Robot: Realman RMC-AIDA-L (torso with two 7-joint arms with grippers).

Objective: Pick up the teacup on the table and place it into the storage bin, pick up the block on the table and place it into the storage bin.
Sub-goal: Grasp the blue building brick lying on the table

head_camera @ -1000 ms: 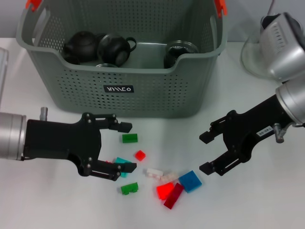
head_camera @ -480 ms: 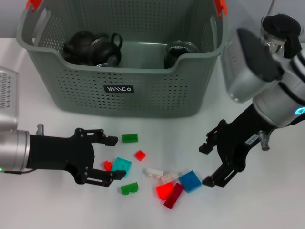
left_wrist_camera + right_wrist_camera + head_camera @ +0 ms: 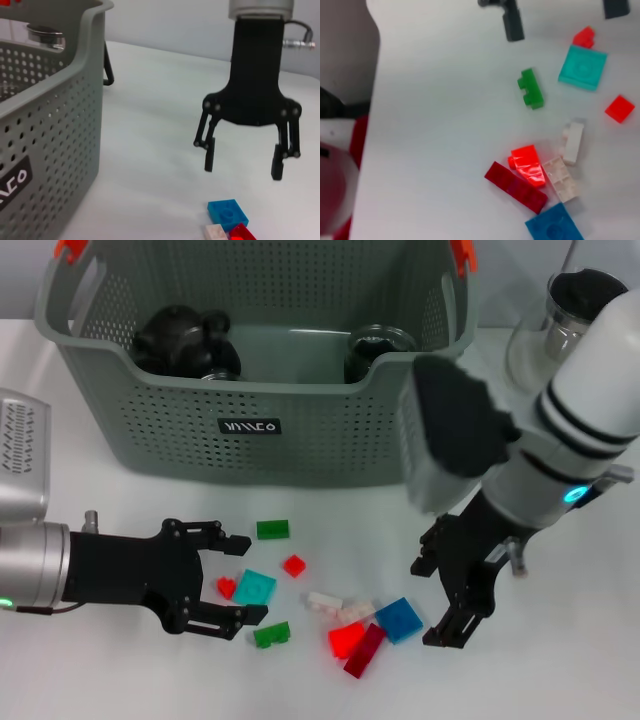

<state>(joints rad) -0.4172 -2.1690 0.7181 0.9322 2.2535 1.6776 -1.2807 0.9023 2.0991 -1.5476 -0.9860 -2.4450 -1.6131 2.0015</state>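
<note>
The storage bin (image 3: 255, 370) stands at the far side of the desk (image 3: 130, 680) and serves as the reference landmark. Dark teaware (image 3: 185, 340) already lies inside it, toward its left end, with another dark lidded piece (image 3: 378, 348) toward its right end. No teacup is visible on the desk in front of the bin, so the teacup step appears complete.

The blocks lie scattered on the desk in front of the bin: a green block (image 3: 272, 529), a teal block (image 3: 255, 587), a blue block (image 3: 399, 619) and a bright red block (image 3: 346, 639), among others.

The left claw (image 3: 238, 578) is released, its jaws spread low over the desk beside the teal block, probably to straddle a block for pickup. The right claw (image 3: 432, 600) is also released, pointing down just beside the blue block; it holds nothing.

The black label (image 3: 249, 426) on the bin front carries white characters; these cannot be read reliably.
</note>
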